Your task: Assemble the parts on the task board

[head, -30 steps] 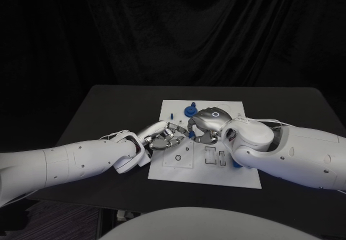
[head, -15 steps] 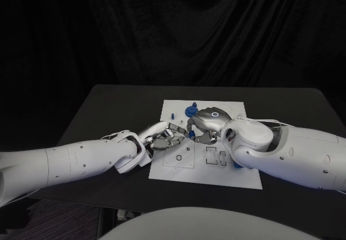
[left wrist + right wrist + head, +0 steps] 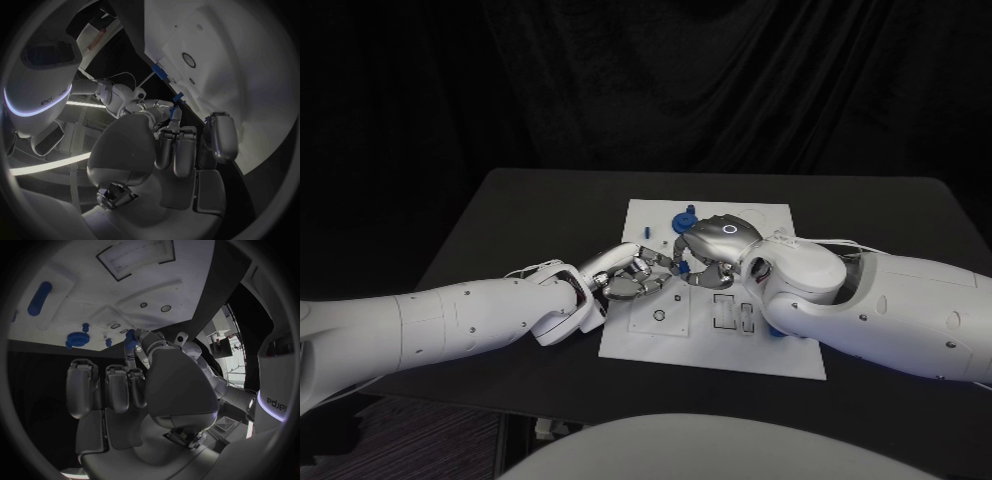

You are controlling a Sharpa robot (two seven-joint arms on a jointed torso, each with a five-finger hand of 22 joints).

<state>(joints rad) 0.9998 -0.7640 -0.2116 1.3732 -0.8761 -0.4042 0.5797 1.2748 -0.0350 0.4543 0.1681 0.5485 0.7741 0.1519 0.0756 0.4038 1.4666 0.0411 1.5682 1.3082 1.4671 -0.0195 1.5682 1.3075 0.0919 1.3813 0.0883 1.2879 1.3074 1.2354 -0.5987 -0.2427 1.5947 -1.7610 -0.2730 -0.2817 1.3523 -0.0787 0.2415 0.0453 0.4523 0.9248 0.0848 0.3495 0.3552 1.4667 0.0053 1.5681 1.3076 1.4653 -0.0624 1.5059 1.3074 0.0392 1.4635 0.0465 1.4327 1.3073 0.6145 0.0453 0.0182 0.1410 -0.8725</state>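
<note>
The black table (image 3: 516,215) carries the white board (image 3: 718,350) at its middle. Both white arms reach in over it, the left arm (image 3: 430,325) from one side and the right arm (image 3: 877,300) from the other, and their hands meet above the board's centre.

The left hand (image 3: 629,274) hovers over the board's near-left part with its fingers curled toward the right hand. In the left wrist view the fingers of the right hand close round a small blue part (image 3: 178,96), and the left hand's fingertips reach up to it. The right hand (image 3: 711,245) sits just beside it, fingers bent down and inward. In the right wrist view, a blue part (image 3: 130,338) sits where the two hands' fingertips meet. Whether the left hand also grips the piece or only touches it, I cannot tell.

On the board's far edge stands a round blue part (image 3: 684,218), with a small blue peg (image 3: 648,232) near it. In the right wrist view a long blue piece (image 3: 39,298) lies in a recess well apart from the hands. A further blue part (image 3: 775,329) shows at the board's right, beside the right arm.
</note>
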